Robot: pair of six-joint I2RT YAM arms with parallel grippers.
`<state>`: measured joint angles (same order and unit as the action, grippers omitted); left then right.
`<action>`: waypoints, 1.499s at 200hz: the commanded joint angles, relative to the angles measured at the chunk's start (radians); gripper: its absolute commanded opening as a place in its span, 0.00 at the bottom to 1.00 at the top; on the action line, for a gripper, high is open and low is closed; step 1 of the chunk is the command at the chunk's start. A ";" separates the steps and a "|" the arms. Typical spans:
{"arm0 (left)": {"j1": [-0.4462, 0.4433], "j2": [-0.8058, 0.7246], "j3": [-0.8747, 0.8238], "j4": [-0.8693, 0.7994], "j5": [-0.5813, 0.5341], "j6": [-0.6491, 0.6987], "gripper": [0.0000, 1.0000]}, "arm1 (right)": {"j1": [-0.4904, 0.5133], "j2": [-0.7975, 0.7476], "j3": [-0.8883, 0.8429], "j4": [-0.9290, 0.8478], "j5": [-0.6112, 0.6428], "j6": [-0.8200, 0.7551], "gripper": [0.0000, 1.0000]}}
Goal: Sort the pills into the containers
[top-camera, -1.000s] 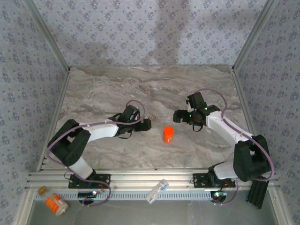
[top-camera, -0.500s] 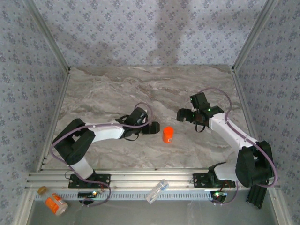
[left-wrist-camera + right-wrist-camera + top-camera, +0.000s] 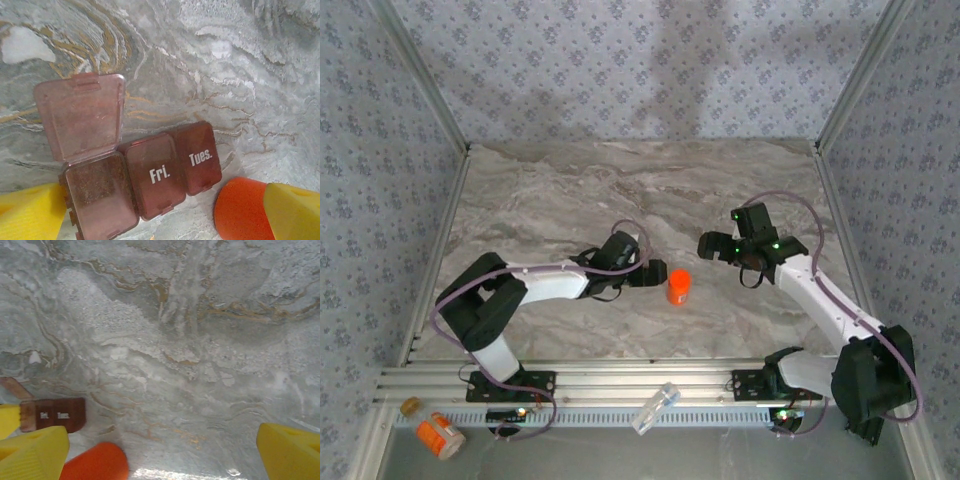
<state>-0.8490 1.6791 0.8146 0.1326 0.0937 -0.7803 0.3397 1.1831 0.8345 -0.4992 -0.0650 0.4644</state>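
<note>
**A:** Where do our pincers stand?

**B:** Our left gripper (image 3: 648,277) is spread wide. Its yellow fingers (image 3: 30,215) sit at the two lower corners of the wrist view with nothing pinched between them. It hangs low over the pill box (image 3: 150,175). Our right gripper (image 3: 708,245) is also wide open and empty, above bare marble.

**A:** And the box itself?

**B:** It lies flat on the marble table (image 3: 570,190), just beside the orange pot (image 3: 678,286), on the side toward our left arm. One compartment has its lid (image 3: 82,115) thrown back. The ones marked "Fri." and "Tues." are shut.

**A:** How far along are we?

**B:** Barely begun, we judge. One cell is open, but we cannot make out a pill in it, and we see none loose on the marble. All the filling is left to do. The white-capped bottle (image 3: 438,435) and the clear tube (image 3: 655,408) lie off the marble, down by our bases.

**A:** What has changed over the last second?

**B:** Our left arm has reached further right, closing on the pot. Our right arm has swung its elbow outward, though its gripper is nearly where it was. The pot has not moved.
</note>
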 commanded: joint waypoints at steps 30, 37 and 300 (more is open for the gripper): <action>-0.022 0.014 0.007 0.030 0.006 -0.014 1.00 | 0.008 -0.025 -0.017 0.007 -0.074 0.006 0.95; -0.021 0.008 0.009 0.025 -0.001 -0.009 1.00 | 0.011 -0.028 -0.017 0.008 -0.077 0.006 0.94; 0.370 -0.593 -0.130 -0.280 -0.031 0.072 1.00 | 0.466 0.305 0.194 -0.233 0.132 -0.051 0.81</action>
<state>-0.4896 1.1038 0.6983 -0.1551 0.0376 -0.7223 0.7975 1.4673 0.9993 -0.7189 0.0570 0.4183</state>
